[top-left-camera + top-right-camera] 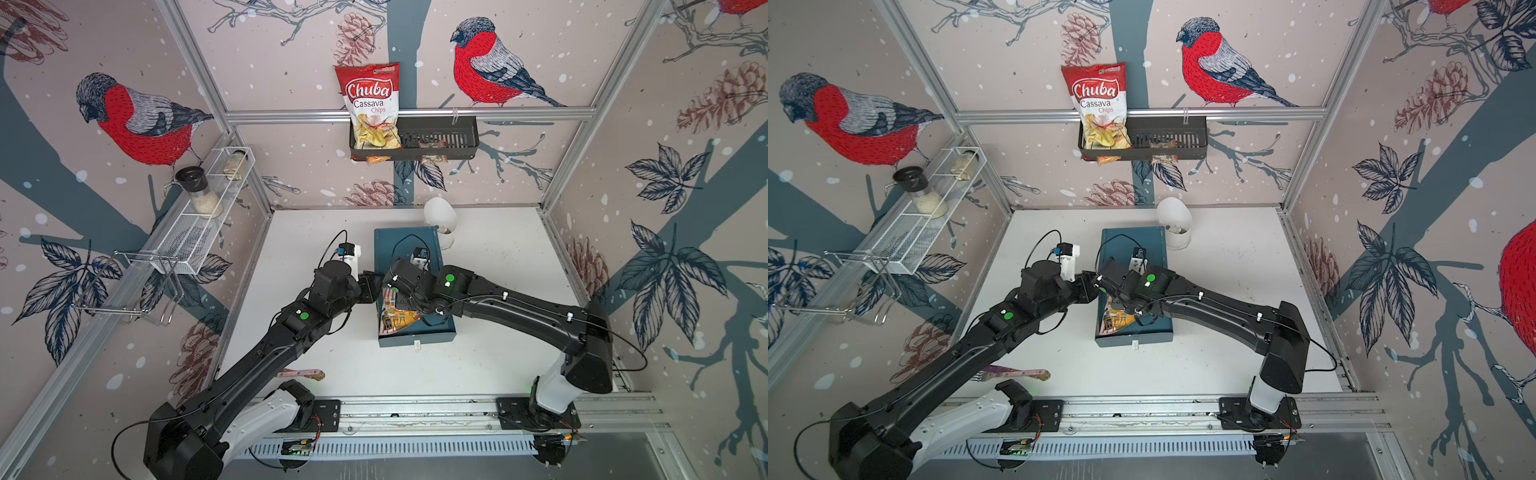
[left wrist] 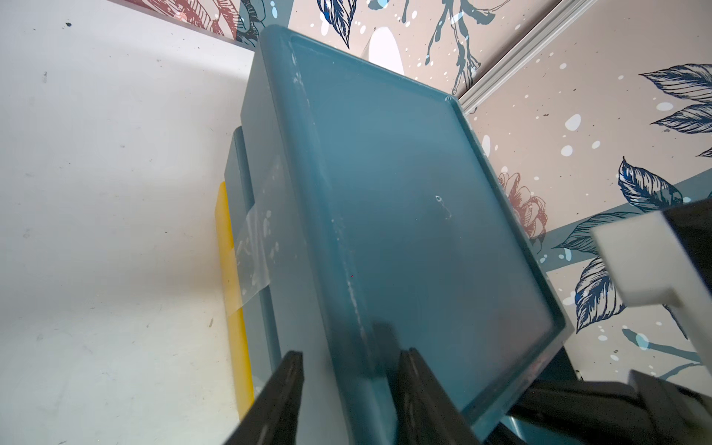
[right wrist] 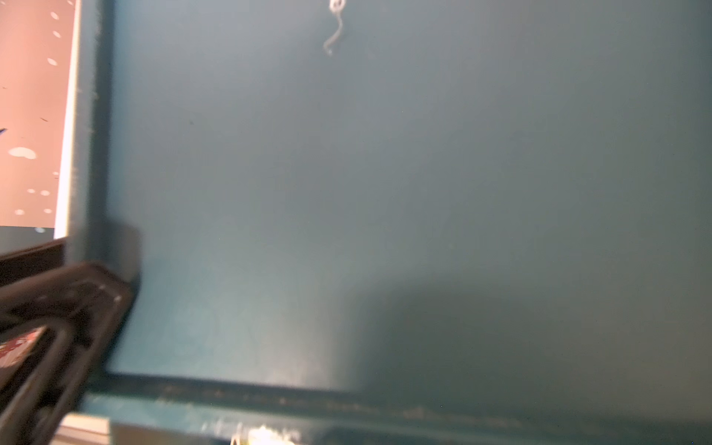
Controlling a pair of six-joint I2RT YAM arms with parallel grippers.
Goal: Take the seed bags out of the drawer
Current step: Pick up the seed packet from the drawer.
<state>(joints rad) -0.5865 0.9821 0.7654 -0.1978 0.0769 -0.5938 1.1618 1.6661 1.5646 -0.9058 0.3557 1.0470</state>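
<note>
- One seed bag in sight: the orange-yellow seed bag [image 1: 395, 318] sits in the open drawer [image 1: 415, 337]. A fork with a pinkish patterned handle [image 1: 301, 374] lies on the table [image 1: 499, 257], well apart from the drawer.
- Right gripper [image 1: 392, 287] is down over the orange-yellow one, jaws fully closed. The fingertips are hidden, so I can't tell if it actually caught the packet.
- Left gripper [image 2: 351, 352] is pinched narrow on the left top edge of the teal cabinet [image 2: 424, 192], looks like bracing.
- Risk imo: the packet is glossy and flat, so a thin corner pinch could slip on the lift. It could also snag under the cabinet lip.
</note>
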